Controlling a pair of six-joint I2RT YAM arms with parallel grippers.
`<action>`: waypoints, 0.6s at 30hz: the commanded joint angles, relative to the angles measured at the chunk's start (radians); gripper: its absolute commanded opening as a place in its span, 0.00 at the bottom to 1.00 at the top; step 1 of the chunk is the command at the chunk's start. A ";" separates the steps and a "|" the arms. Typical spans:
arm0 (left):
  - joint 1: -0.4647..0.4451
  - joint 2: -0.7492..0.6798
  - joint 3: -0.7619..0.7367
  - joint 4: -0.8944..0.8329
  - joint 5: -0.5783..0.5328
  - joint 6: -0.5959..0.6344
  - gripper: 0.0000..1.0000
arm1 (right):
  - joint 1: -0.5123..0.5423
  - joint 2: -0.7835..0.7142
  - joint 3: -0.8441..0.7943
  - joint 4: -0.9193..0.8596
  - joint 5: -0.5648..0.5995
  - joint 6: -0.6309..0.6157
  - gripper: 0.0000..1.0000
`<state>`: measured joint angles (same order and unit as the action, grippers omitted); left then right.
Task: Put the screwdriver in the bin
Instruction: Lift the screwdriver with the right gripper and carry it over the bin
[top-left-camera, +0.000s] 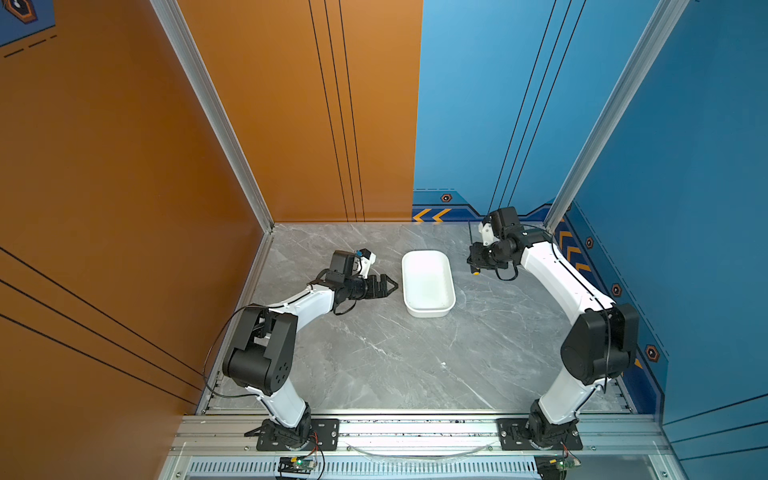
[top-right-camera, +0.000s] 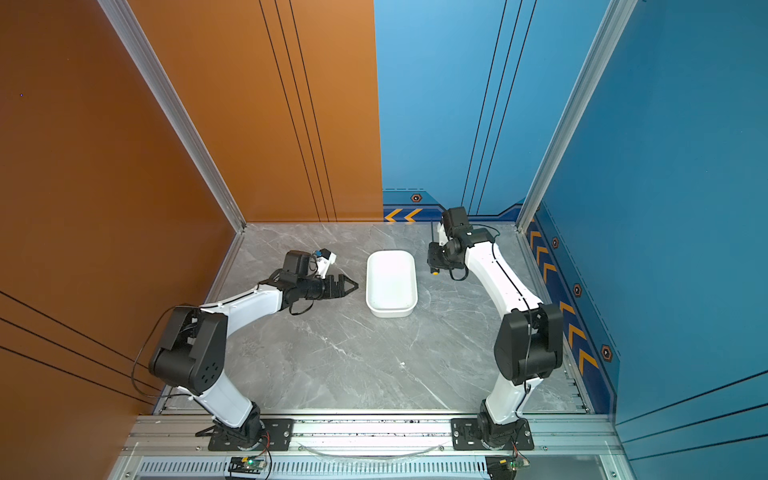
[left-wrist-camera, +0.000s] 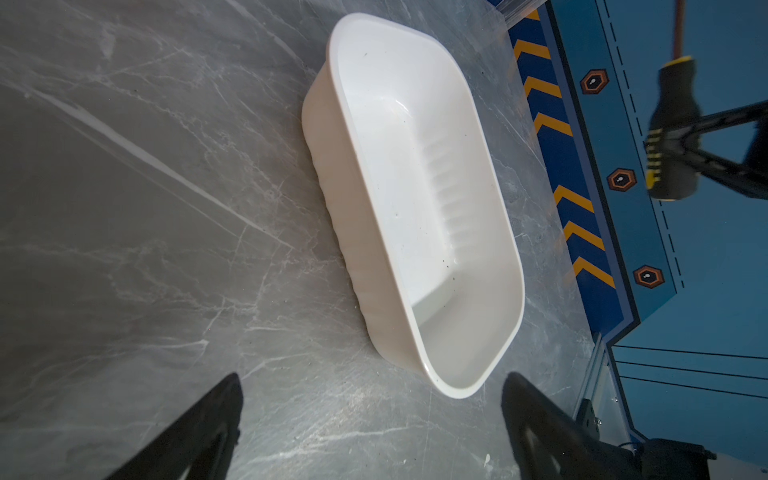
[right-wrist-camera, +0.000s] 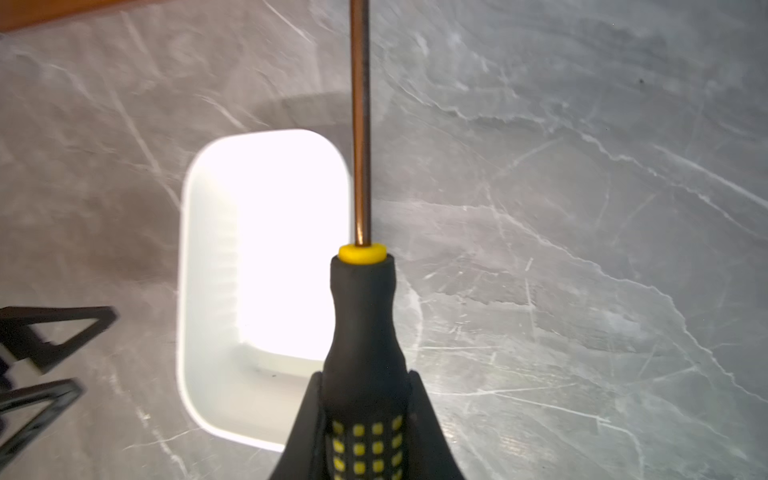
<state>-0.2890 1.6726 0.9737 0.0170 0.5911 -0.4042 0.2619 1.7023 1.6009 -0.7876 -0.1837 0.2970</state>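
White bin (top-left-camera: 428, 309), black screwdriver (right-wrist-camera: 363, 332) handle with yellow squares, grey marbled table (top-left-camera: 374, 353), orange and blue walls (top-left-camera: 291, 104)

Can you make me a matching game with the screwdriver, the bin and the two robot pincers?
Things:
1. screwdriver
2. bin
3. left pincer
4. right pincer

States:
A. white, nothing inside
B. open, beside the bin
C. held up off the table
D. shut on a black handle

Pairs: 1-C, 2-A, 3-B, 4-D
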 joint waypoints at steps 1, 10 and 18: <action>0.005 -0.029 -0.016 -0.021 -0.020 0.034 0.98 | 0.069 -0.027 0.020 -0.074 -0.017 0.073 0.00; 0.028 -0.040 -0.063 0.016 -0.021 0.032 0.98 | 0.219 0.010 -0.028 -0.052 0.130 0.163 0.00; 0.034 -0.058 -0.080 0.008 -0.028 0.050 0.98 | 0.274 0.099 -0.091 0.017 0.158 0.249 0.00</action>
<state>-0.2619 1.6489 0.9066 0.0235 0.5827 -0.3817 0.5137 1.7763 1.5223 -0.8070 -0.0727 0.4889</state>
